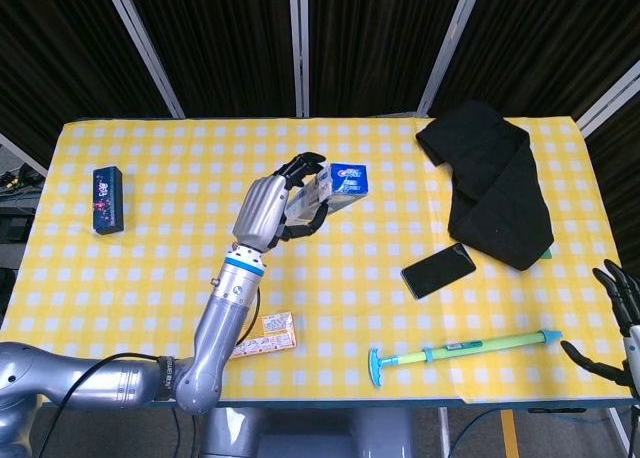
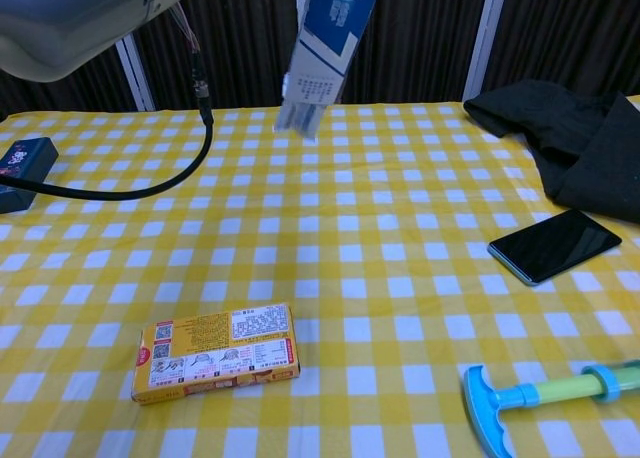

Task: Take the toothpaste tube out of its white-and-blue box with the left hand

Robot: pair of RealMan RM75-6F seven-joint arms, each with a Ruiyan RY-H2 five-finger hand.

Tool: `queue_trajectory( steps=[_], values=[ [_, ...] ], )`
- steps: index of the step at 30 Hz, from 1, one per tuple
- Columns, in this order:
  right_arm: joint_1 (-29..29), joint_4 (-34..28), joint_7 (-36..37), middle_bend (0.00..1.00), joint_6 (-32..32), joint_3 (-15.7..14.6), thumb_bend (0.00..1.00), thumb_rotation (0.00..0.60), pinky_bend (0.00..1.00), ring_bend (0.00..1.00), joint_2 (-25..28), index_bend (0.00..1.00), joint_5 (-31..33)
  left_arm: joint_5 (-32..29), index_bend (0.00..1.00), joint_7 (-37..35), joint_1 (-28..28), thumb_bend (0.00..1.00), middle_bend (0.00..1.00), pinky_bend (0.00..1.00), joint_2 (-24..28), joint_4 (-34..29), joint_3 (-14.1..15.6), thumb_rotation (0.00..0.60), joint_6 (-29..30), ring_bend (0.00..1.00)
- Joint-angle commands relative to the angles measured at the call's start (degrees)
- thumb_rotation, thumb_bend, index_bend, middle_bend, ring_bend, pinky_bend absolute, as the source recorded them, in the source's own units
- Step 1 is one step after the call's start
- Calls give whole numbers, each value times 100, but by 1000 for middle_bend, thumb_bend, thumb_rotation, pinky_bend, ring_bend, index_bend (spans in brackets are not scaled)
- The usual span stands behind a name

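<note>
My left hand (image 1: 272, 205) is raised above the middle of the table and grips the white-and-blue toothpaste box (image 1: 340, 183). In the chest view the box (image 2: 327, 33) hangs steeply tilted at the top centre, and a pale blurred end (image 2: 300, 111) sticks out below its lower opening. That end looks like the tube or an open flap; I cannot tell which. My right hand (image 1: 620, 323) shows at the lower right edge of the head view, fingers spread, holding nothing.
A black cloth (image 1: 494, 179) lies at the back right, with a black phone (image 1: 438, 270) in front of it. A green-and-blue plunger tool (image 1: 462, 349) lies near the front edge. An orange carton (image 2: 216, 350) sits front left. A dark small box (image 1: 107, 199) is far left.
</note>
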Motion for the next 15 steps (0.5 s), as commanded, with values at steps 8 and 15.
queue_trajectory(
  steps=[8, 15],
  values=[
    [-4, -10, -2, 0, 6, -7, 71, 600, 0, 0, 4, 69, -7, -14, 365, 24, 9, 457, 193, 333, 18, -22, -11, 600, 22, 247],
    [-6, -9, 4, 0, 15, -1, 72, 600, 0, 0, 5, 69, 2, 0, 365, -68, 66, 457, 193, 333, 149, -205, -143, 600, 47, 247]
  ],
)
